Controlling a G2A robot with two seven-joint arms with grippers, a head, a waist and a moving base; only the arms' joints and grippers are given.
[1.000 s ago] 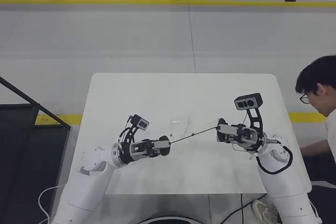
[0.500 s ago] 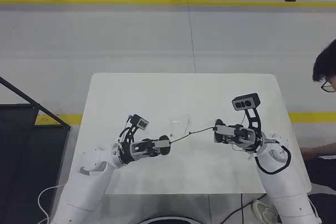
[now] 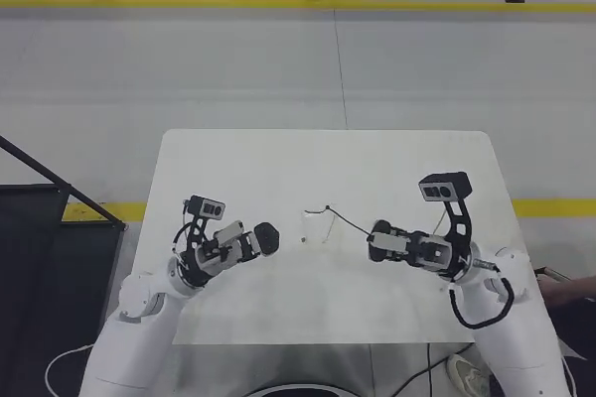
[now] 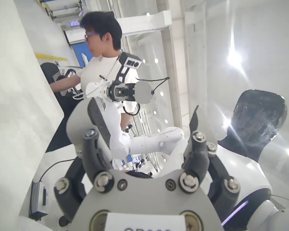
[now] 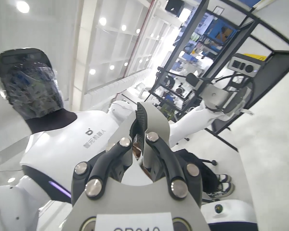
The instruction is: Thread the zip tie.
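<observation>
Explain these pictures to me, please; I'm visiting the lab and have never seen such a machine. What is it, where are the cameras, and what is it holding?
It is a two-armed robot working at a white table. The top picture looks down from a camera above its arms. The other two come from cameras on each wrist, looking along the fingers. The right gripper is shut on a thin black zip tie, which sticks out over the table. The left gripper is open and holds nothing.
</observation>
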